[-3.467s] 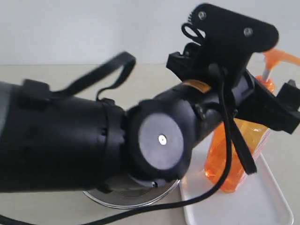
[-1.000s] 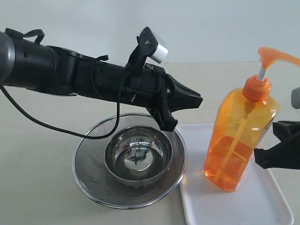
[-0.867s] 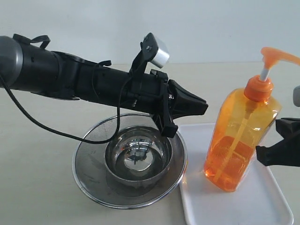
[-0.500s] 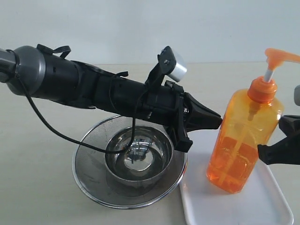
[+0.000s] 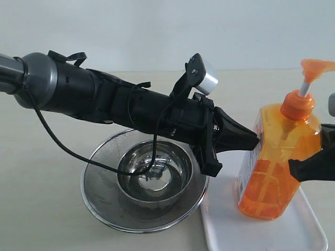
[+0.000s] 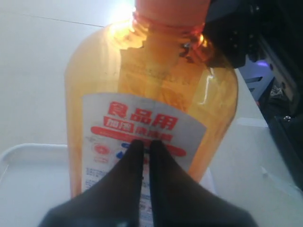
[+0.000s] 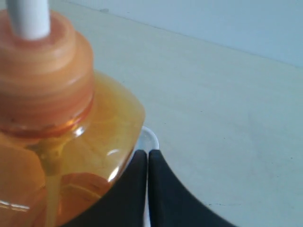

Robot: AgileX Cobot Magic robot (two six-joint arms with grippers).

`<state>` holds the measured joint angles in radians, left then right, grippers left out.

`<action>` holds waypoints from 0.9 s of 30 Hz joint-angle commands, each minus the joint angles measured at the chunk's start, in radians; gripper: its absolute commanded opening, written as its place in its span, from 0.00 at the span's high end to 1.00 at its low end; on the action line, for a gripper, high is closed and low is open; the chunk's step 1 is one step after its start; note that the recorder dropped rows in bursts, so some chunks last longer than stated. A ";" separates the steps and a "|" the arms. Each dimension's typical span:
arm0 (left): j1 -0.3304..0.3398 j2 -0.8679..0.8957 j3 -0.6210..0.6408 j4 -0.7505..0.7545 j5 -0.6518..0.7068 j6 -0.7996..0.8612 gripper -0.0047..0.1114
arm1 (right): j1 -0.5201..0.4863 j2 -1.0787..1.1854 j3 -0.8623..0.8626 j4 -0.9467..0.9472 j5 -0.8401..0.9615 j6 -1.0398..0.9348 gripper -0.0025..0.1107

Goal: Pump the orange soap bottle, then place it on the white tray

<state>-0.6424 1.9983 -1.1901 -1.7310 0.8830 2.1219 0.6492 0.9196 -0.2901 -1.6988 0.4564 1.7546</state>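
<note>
A pale beige table carries a round steel mesh strainer and, just beside it, the white tray, their rims seemingly touching.

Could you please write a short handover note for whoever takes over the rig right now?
Soap bottle: stands on the white tray, pump stem up.
Left gripper: shut, empty, tip against the bottle's label.
Right gripper: shut, empty, tip by the bottle's opposite side.
Done: bottle is on the tray; pumping cannot be confirmed.
Left: check the pump, then probably back both arms away.
</note>
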 commanded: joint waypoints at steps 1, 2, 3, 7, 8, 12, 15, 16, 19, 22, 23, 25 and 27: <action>-0.009 0.001 -0.005 0.036 0.036 -0.061 0.92 | 0.000 -0.001 0.000 -0.019 -0.003 0.001 0.98; -0.009 0.001 -0.005 0.046 0.036 -0.065 0.92 | 0.000 -0.001 0.000 -0.019 -0.003 0.001 0.98; -0.009 0.001 -0.005 0.049 0.036 -0.065 0.92 | 0.000 -0.001 0.000 -0.019 -0.003 0.001 0.98; -0.009 0.001 -0.005 0.055 0.066 -0.088 0.92 | 0.000 -0.001 0.000 -0.021 0.005 0.001 0.98; -0.009 0.001 -0.005 0.057 0.078 -0.090 0.92 | 0.000 -0.001 0.000 -0.021 0.005 0.001 0.98; -0.009 0.001 -0.005 0.077 0.098 -0.103 0.92 | 0.000 -0.001 0.000 -0.021 0.005 0.001 0.98; -0.009 0.001 -0.005 0.078 0.115 -0.117 0.92 | 0.000 -0.001 0.000 -0.021 0.007 0.001 0.98; -0.009 0.001 -0.005 0.078 0.118 -0.117 0.92 | 0.000 -0.001 0.000 -0.021 0.007 0.001 0.98; -0.009 0.001 -0.005 0.078 0.130 -0.122 0.92 | 0.000 -0.001 0.000 -0.021 0.007 0.001 0.98; -0.009 0.001 -0.005 0.080 0.143 -0.133 0.92 | 0.000 -0.001 0.000 -0.021 0.009 0.001 0.98; -0.009 0.001 -0.005 0.080 0.146 -0.133 0.92 | 0.000 -0.001 0.000 -0.021 0.011 0.001 0.98; -0.009 0.001 -0.005 0.080 0.146 -0.133 0.92 | 0.000 -0.001 0.000 -0.021 0.014 0.001 0.98; -0.009 0.001 -0.005 0.080 0.145 -0.147 0.92 | 0.000 -0.001 0.000 -0.021 0.019 0.001 0.98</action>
<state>-0.6424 1.9983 -1.1901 -1.6485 1.0037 1.9961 0.6492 0.9196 -0.2901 -1.7096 0.4719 1.7566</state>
